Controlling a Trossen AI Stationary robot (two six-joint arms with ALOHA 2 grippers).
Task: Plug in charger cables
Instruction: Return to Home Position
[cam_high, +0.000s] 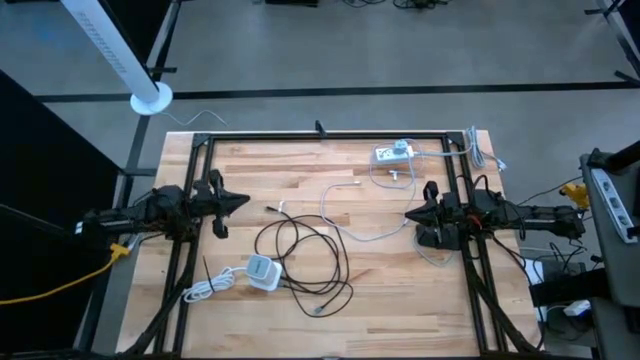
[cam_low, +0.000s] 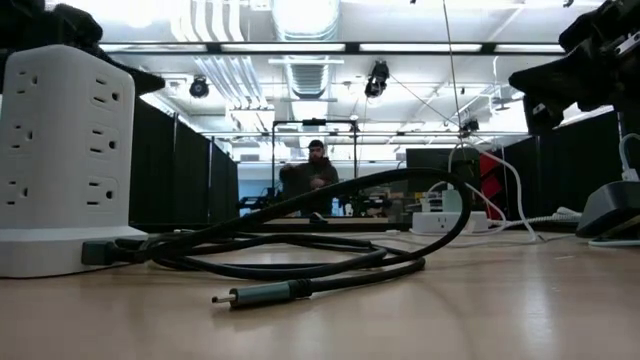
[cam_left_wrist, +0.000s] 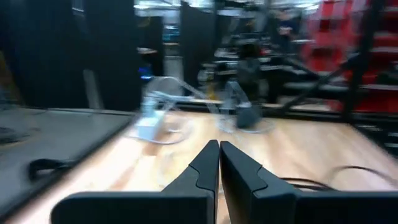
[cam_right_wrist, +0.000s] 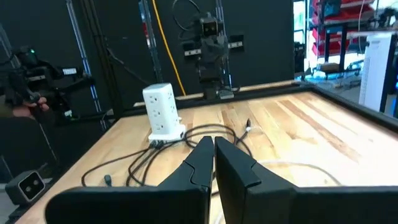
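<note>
— Two cables; where?
— Nearest, at 6 o'clock from the middle of the table (cam_high: 400, 290): black cable (cam_high: 300, 255), loosely coiled, just beside white tower strip (cam_high: 263, 272) at 7.
— Grippers?
— Level with mid-table: left gripper (cam_high: 240, 201) at 9, right gripper (cam_high: 410, 214) at 3, fingers pressed together on both, holding nothing.
— And the paler cable?
— White cable (cam_high: 324, 207), curving between centre and 3, by the right gripper. Farthest, flat white strip (cam_high: 393, 153) at 1.

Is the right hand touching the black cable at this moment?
Apart. The high view shows the right hand, shut, well to the right of the coiled black cable, with a plain gap between them.
</note>
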